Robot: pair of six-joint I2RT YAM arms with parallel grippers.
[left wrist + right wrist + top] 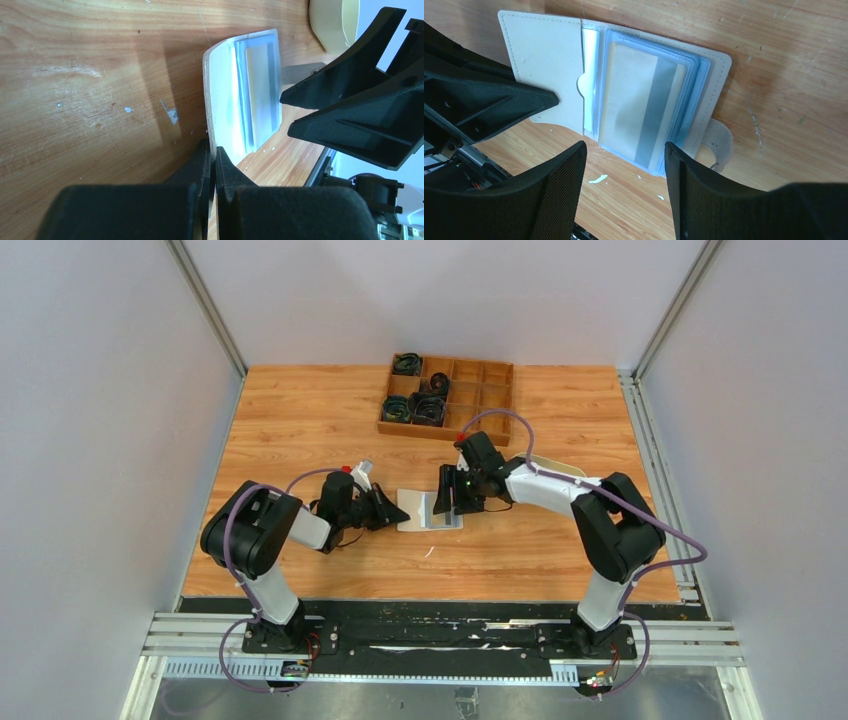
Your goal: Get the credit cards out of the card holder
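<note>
- Top external view: the left claw point(393, 510) lies low over the counter point(300, 430) and points right. Its tip is at the left edge of the card holder point(425, 516).
- In the left wrist view that claw is clenched, fingertips together right at the edge of the holder's pale flap. Whether the flap is pinched between them I cannot tell.
- The card holder lies spread open at mid-counter between the two claws, pale inside up, with its long axis running left to right.
- The credit cards point(644, 110) sit in its right half, stacked in clear bluish sleeves, their long axis crossing the holder's.
- The top card is whitish with a grey stripe along its length. No brand or writing can be read.
- A snap tab point(720, 142) juts from the holder's right edge.
- The right claw point(624, 150) is released, jaws wide, with one finger on either side of the stack's end.
- A brown wooden box point(495, 390) stands at the far edge, and a cream tray point(560, 466) is partly hidden behind the right arm.
</note>
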